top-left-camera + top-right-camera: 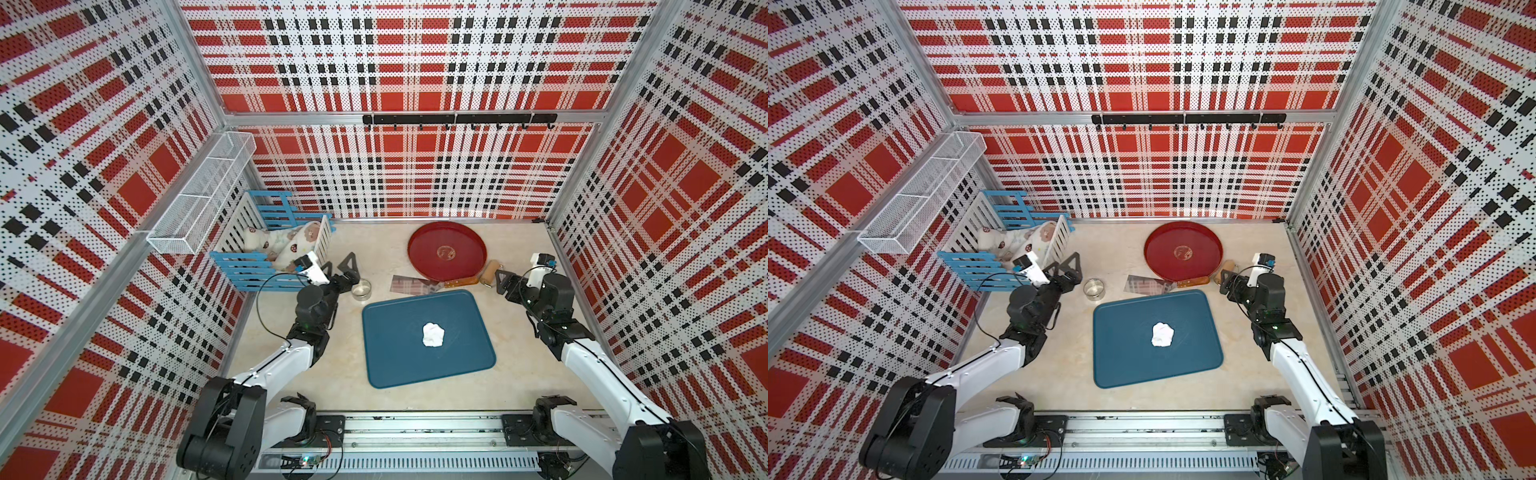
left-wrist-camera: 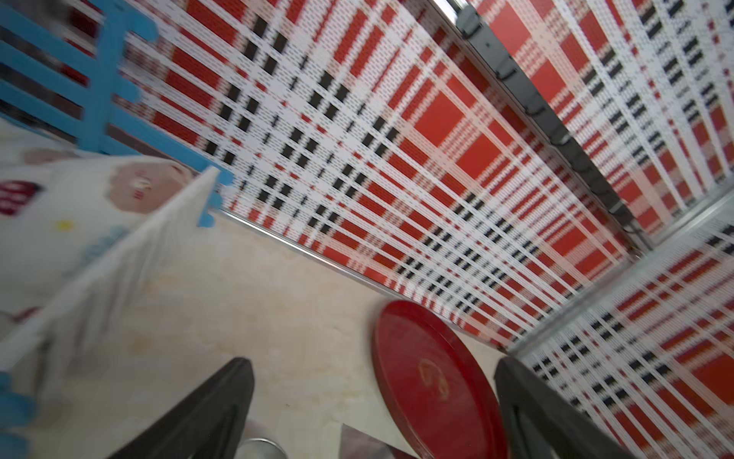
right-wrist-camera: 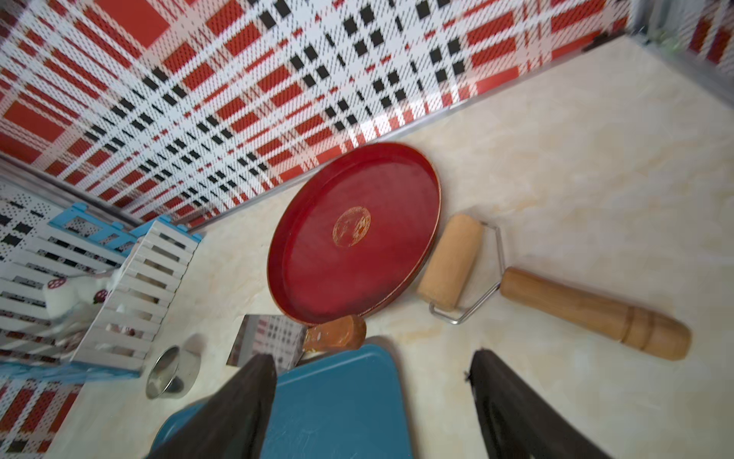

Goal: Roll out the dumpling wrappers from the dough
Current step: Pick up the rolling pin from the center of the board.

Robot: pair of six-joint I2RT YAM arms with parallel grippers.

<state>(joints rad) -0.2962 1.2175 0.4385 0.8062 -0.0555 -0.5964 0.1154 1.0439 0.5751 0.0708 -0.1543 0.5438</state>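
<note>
Plainly L tool (image 1: 350, 269), R tool (image 1: 500, 283) gape empty; dough (image 1: 433, 335) on tray (image 1: 395, 353), beige tabletop (image 1: 528, 374), plaid walls (image 1: 415, 62).

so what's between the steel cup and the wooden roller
A metal scraper lies there, blade toward the steel cup and wooden handle toward the wooden roller, shown in both top views.

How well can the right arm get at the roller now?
Probably yes. The right gripper is open and hangs close to the roller, whose handle lies uncovered, pointing away from the red tray. Nothing seems to lie between them.
</note>
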